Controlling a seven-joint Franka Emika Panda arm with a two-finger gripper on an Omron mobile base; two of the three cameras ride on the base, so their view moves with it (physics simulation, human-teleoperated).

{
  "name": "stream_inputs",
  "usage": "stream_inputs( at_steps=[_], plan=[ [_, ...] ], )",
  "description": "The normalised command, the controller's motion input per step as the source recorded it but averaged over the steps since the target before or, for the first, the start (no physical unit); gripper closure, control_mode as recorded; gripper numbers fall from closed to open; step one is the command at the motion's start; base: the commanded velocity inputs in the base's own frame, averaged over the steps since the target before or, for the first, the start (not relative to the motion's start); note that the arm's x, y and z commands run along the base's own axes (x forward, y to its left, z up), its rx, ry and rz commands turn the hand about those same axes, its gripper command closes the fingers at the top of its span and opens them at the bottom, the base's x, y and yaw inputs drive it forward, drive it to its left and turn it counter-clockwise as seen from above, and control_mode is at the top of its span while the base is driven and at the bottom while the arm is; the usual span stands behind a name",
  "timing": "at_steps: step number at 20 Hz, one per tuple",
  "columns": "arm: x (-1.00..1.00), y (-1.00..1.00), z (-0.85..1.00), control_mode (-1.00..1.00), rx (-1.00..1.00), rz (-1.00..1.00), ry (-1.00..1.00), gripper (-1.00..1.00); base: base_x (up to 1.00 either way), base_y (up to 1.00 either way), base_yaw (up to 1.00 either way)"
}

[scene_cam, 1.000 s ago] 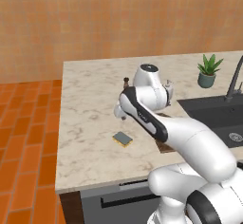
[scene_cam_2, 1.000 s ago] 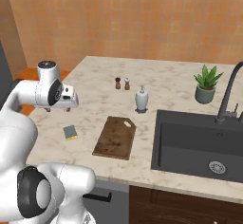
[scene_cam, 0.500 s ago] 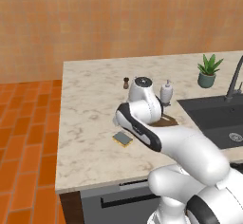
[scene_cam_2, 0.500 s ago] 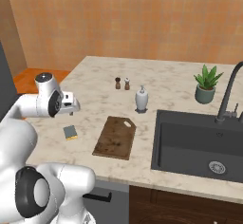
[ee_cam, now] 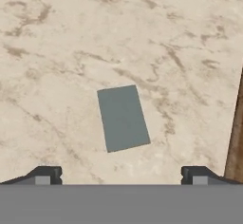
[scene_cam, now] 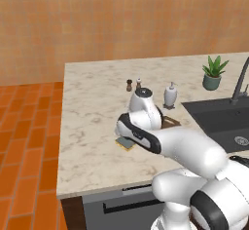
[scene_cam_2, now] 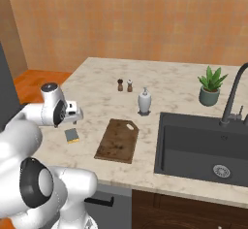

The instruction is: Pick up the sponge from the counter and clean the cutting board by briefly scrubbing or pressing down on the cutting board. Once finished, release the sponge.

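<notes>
Seen from the hand camera, the end effector (ee_cam: 121, 173) hangs above the worktop (ee_cam: 71, 38) with its two dark fingertips (ee_cam: 46, 173) spread wide apart and nothing between them; just their upper ends show at the bottom edge, so how high they sit over the stone cannot be judged there. Directly beneath it, centred between the tips but apart from both, lies the sponge (ee_cam: 123, 117), flat with its grey-blue scrub face up and turned a little askew to the line of the fingers; its yellow body is hidden from this angle. At the right edge of that view a thin dark brown strip is the near side of the cutting board (ee_cam: 235, 137), cut off by the frame. In the right base view the end effector (scene_cam_2: 77, 116) is mostly masked by the white wrist, and its fingers are too small to read; the sponge (scene_cam_2: 71, 135) lies on the worktop (scene_cam_2: 169, 87) just below it, and the cutting board (scene_cam_2: 117, 140) lies flat beside it toward the sink (scene_cam_2: 203, 148), light handle slot at the far end. In the left base view the forearm covers the far edge of the sponge (scene_cam: 125, 143), leaving most of it showing, and nearly all of the cutting board (scene_cam: 170, 122). Beyond the end effector stand a soap dispenser (scene_cam_2: 144, 102), two small shakers (scene_cam_2: 124, 85) and, farthest off, a potted plant (scene_cam_2: 210, 86) by the tap (scene_cam_2: 232, 97).
</notes>
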Motion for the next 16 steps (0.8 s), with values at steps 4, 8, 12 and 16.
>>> stream_inputs(
  at_steps=[4, 8, 12, 16],
  plan=[
    [0.24, 0.28, -0.29, -1.0, -0.05, 0.06, 0.2, -1.0, 0.0, 0.0, 0.0],
    [0.25, 0.03, -0.23, -1.0, -0.01, 0.0, 0.15, -1.0, 0.0, 0.0, 0.0],
    [0.23, 0.01, -0.24, -1.0, 0.0, 0.0, 0.03, -1.0, 0.0, 0.0, 0.0],
    [0.05, 0.0, -0.36, -1.0, -0.01, 0.0, 0.0, -1.0, 0.0, 0.0, 0.0]
  ],
)
